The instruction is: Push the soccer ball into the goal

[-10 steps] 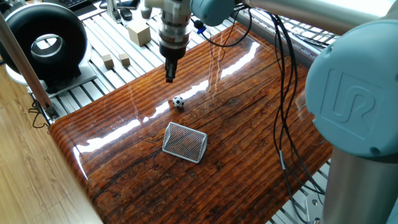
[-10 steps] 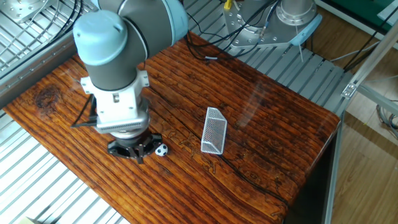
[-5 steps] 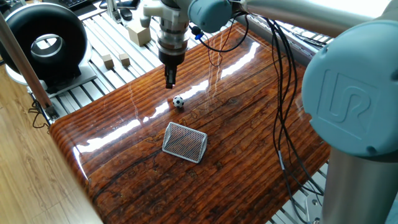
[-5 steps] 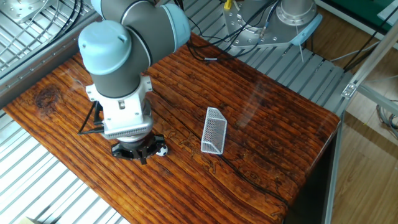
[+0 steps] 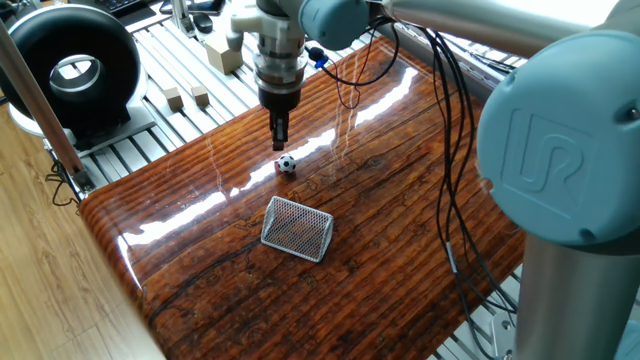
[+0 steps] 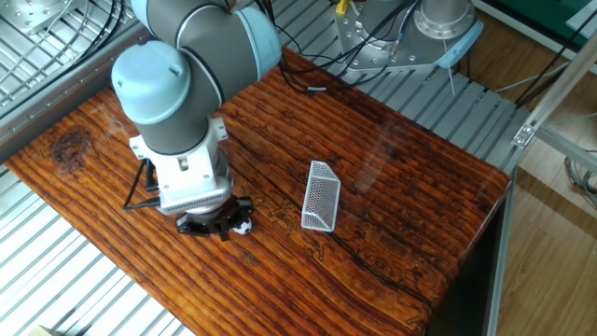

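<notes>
- Step in hand, as judged: lining up for the push. The gripper [image 5: 281, 141] hangs low over the wooden tabletop [image 5: 400, 200], just behind the soccer ball [image 5: 287, 165] on the side away from the goal [image 5: 297, 228]. Whether the tips touch the ball cannot be told in either view.
- Fingers: they look pressed together into one narrow tip, holding nothing. In the other fixed view the wrist body hides them.
- Ball position: on the bare wood, near the table's middle, short of the goal and apart from it. In the other fixed view the soccer ball [image 6: 243, 225] peeps out just beside the gripper's base, with the goal [image 6: 322, 196] further right.
- Goal orientation: the long axis of its frame runs roughly across the line from gripper to ball. In one fixed view the mesh reads as a slanted panel; which face is the open mouth cannot be settled for sure, though it seems to face the ball.
- Ball has no long axis; round, it should roll off-line if struck off-centre.
- Next move, as judged: a straight, low sweep of the closed tip through the ball's centre toward the middle of the goal, slow enough that the ball does not bounce off the mesh or nudge the light frame.
- Bystanders: black ring device [image 5: 70, 70] and wooden cubes [image 5: 186, 97] lie off the board, well apart from the push line.
</notes>
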Tool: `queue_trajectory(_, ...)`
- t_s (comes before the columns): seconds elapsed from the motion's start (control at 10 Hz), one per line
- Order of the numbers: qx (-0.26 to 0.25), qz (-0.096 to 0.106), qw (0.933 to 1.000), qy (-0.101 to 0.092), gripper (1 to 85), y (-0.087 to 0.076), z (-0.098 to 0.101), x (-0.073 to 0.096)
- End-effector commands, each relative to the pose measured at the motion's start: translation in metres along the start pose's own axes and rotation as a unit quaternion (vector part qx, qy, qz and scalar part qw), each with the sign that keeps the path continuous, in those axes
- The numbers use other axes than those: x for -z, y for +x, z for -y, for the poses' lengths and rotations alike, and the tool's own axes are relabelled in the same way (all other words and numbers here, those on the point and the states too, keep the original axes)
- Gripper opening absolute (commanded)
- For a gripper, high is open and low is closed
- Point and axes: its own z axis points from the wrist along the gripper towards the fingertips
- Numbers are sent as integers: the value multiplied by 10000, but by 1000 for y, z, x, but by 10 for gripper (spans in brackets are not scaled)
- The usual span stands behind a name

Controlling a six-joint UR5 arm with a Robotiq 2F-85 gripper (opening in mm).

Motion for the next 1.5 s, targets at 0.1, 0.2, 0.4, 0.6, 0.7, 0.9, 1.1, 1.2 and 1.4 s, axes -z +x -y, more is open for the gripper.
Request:
queue_trajectory(0.1,-5,-53,9996,-260,10,2,-14,-5)
queue_trajectory(0.2,-30,-137,9996,-257,10,7,-14,-5)
queue_trajectory(0.4,-48,-210,9994,-279,10,10,-15,-5)
queue_trajectory(0.6,-89,-178,9990,-388,10,9,-21,-5)
queue_trajectory(0.7,-68,-126,9988,-474,10,6,-25,-4)
queue_trajectory(0.9,25,-85,9981,-606,10,3,-35,-5)
queue_trajectory(1.1,147,-194,9981,-572,10,9,-34,-6)
queue_trajectory(1.2,207,-153,9976,-637,10,7,-37,-5)
queue_trajectory(1.4,273,-286,9965,-730,10,14,-41,-5)
